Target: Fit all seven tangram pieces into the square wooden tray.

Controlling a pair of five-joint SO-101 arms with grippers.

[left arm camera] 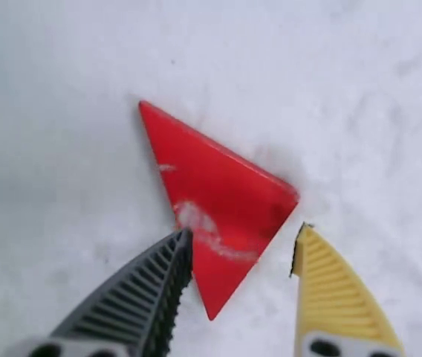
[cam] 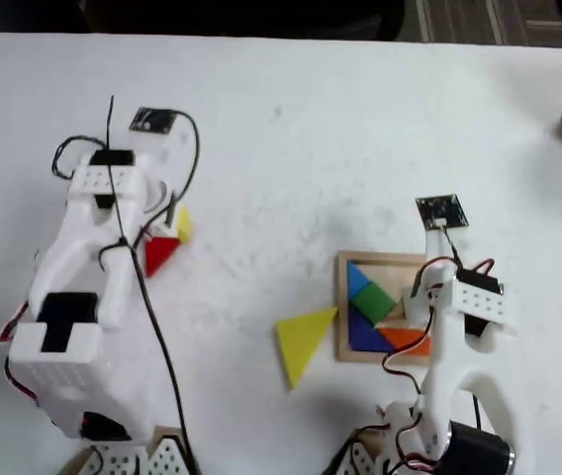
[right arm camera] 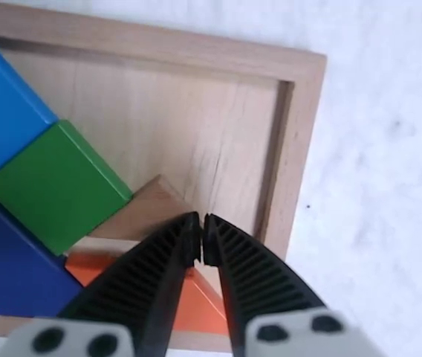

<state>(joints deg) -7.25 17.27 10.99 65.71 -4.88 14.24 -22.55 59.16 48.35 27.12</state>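
Plainly, left hand (left arm camera: 241, 234) gapes over scuffed red triangle (left arm camera: 211, 186); right hand (right arm camera: 201, 223) closed above tray (right arm camera: 300, 149).

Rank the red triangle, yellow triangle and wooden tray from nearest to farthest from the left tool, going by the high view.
1. Red triangle: between the left tool's open fingers.
2. Yellow triangle: mid-table, beside the tray's edge.
3. Wooden tray: farthest, beneath the right tool.

Likely robotics lab bench: white table (cam: 291, 129), wired white arm (cam: 83, 277), bare circuit board (cam: 442, 211)
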